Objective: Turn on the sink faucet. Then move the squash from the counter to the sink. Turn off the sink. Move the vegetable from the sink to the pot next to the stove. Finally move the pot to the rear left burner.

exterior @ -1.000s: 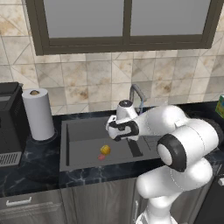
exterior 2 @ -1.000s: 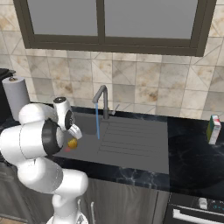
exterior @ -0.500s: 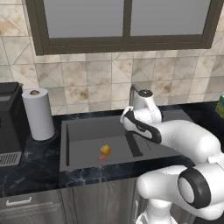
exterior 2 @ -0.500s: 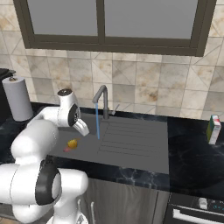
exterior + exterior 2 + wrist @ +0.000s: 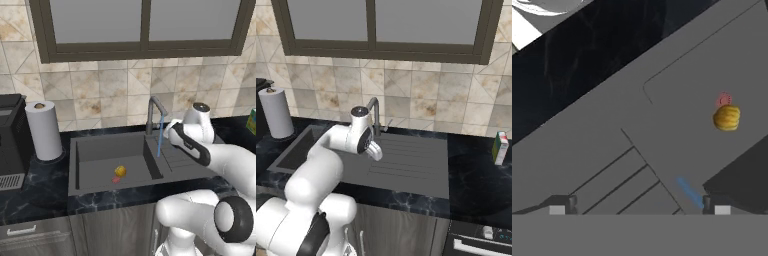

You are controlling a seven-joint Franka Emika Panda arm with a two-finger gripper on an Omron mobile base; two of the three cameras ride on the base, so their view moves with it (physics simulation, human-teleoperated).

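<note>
Squash (image 5: 120,171) lies on the floor of the sink (image 5: 100,142) basin, just beside the red drain mark (image 5: 115,179); in the hand view it touches or nearly touches that mark. Sink faucet (image 5: 153,115) stands at the basin's rear right corner, a thin blue stream of water (image 5: 160,135) falling from its spout at the divider between the basin and the ribbed drainboard (image 5: 406,160). Gripper (image 5: 639,204) hangs above the drainboard near the faucet, jaws wide apart, holding nothing. Paper towel roll (image 5: 43,130) stands on the counter (image 5: 30,187) left of the sink. Small carton (image 5: 500,148) stands on the counter far right
</note>
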